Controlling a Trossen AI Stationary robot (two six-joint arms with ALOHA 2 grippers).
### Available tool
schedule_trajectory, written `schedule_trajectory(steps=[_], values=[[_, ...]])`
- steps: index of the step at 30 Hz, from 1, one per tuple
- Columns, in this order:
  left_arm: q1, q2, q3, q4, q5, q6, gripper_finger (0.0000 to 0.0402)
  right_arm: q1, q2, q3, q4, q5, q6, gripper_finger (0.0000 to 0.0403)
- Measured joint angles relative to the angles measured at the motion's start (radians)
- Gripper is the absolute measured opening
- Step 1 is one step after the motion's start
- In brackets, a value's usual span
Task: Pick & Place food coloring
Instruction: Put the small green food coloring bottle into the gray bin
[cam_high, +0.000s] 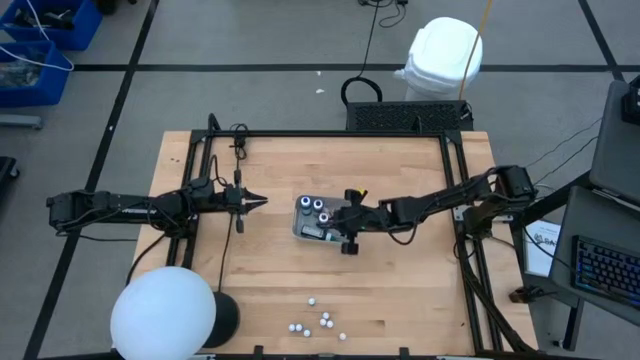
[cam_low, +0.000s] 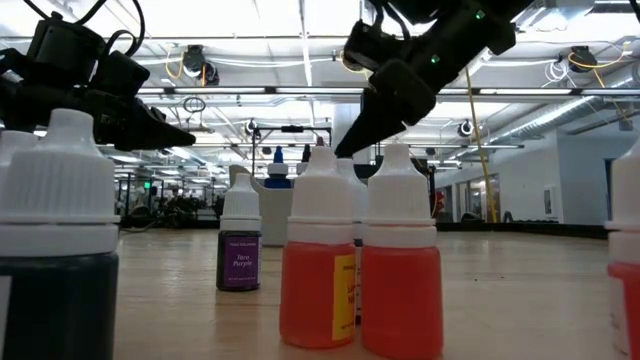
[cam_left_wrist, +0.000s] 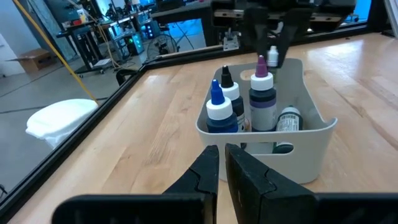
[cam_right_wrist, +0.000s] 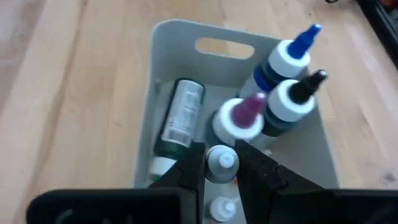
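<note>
A grey tray (cam_high: 297, 226) sits mid-table, seen also in the wrist views (cam_left_wrist: 298, 155) (cam_right_wrist: 163, 56). Standing in it are a blue-tipped bottle (cam_right_wrist: 292, 53), a black-tipped one (cam_right_wrist: 297, 98) and a purple-tipped one (cam_right_wrist: 239, 119); a green-labelled one (cam_right_wrist: 178, 118) lies flat. Several white-capped food coloring bottles (cam_high: 318, 322) stand near the table's near edge; in the low view they fill the foreground, two of them orange (cam_low: 320, 265). My right gripper (cam_right_wrist: 221, 165) is over the tray, shut on a small white-capped bottle. My left gripper (cam_high: 258, 202) is shut, just left of the tray. My right gripper pinches a small white-capped food coloring bottle (cam_right_wrist: 222, 159) between its two fingers (cam_right_wrist: 194, 167), coming from above and slanting down. The bottle (cam_left_wrist: 272, 55) is lifted clear, hanging above the tray's inside beside the purple-tipped bottle. Which part of it the fingers are on is hidden by them.
A large white globe on a dark base (cam_high: 162, 312) stands at the near left corner. Black frame rails (cam_high: 452, 190) run along the table's left, far and right edges. Bare wood lies between the tray and the loose bottles.
</note>
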Motion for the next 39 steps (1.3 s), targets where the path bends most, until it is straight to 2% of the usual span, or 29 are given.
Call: schedule_trajectory(steps=[13,27,32,39], values=[[0.0,0.0,0.0,0.006,0.001,0.0,0.0035,0.011,0.114,0.002,0.018,-0.001,0.053,0.0055],[0.0,0.0,0.0,0.006,0.001,0.0,0.0035,0.011,0.117,0.002,0.019,-0.006,0.07,0.0055],[0.0,0.0,0.0,0.006,0.001,0.0,0.0035,0.011,0.118,0.001,0.017,-0.05,0.1,0.0055],[0.0,0.0,0.0,0.006,0.001,0.0,0.0035,0.011,0.121,-0.001,-0.007,-0.053,0.117,0.0055]])
